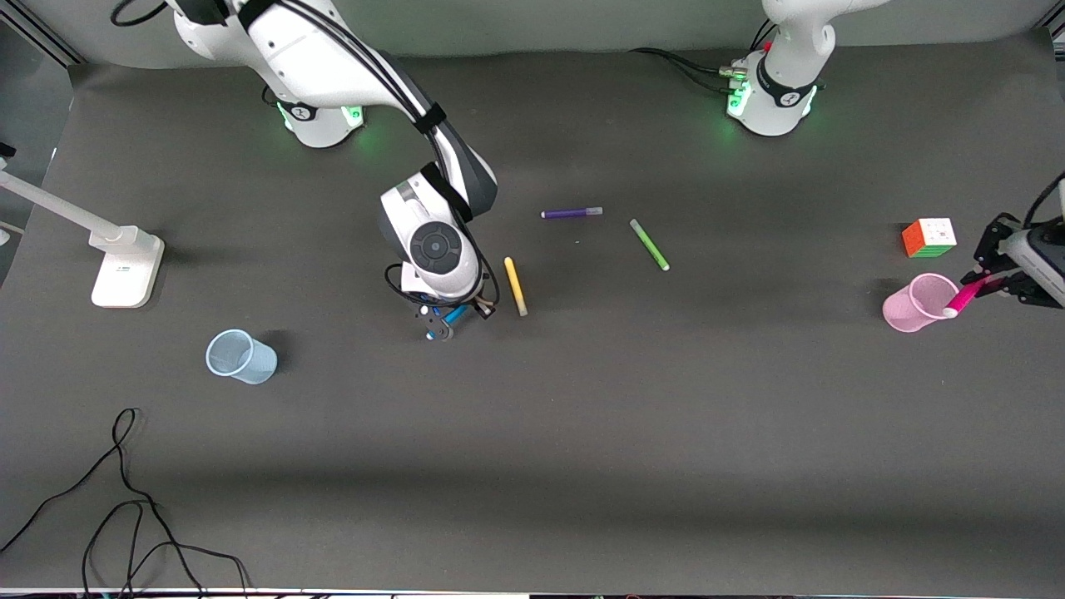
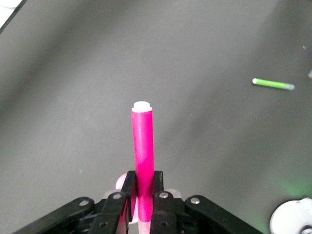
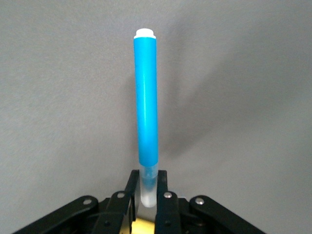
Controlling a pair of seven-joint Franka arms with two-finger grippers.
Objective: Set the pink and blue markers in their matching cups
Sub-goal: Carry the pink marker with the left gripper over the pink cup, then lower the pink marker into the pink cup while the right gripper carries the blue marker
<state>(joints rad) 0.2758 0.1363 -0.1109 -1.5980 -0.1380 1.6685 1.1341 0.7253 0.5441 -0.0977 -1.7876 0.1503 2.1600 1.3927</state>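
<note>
A white lamp base (image 1: 126, 266) stands at the right arm's end of the table, with loose black cables (image 1: 125, 507) trailing nearer the front camera. The blue cup (image 1: 241, 356) stands upright on the grey mat (image 1: 582, 433), well apart from everything else. Next along, the right gripper (image 1: 445, 320) is a little above the mat, its fingers (image 3: 130, 195) pressed together on the pale cap end of the blue marker (image 3: 146, 97), whose blue barrel and white end stick out past the fingertips; whether the marker touches the mat, I cannot tell. Just beside that gripper lies the yellow pen (image 1: 516, 285), flat on the mat. Farther from the front camera lie the purple pen (image 1: 572, 213) and, toward the left arm's end, the green pen (image 1: 649, 244), both flat and apart from each other. Toward the left arm's end a colourful puzzle cube (image 1: 929, 237) sits on the mat, and the pink cup (image 1: 915, 304) stands just nearer the front camera than it, upright with its mouth facing up. The left gripper pinches the pink marker (image 1: 965, 297) near one end, and the marker's white-tipped free end reaches over the cup's rim; in the left wrist view the fingers (image 2: 127, 195) clamp the magenta barrel from both sides
</note>
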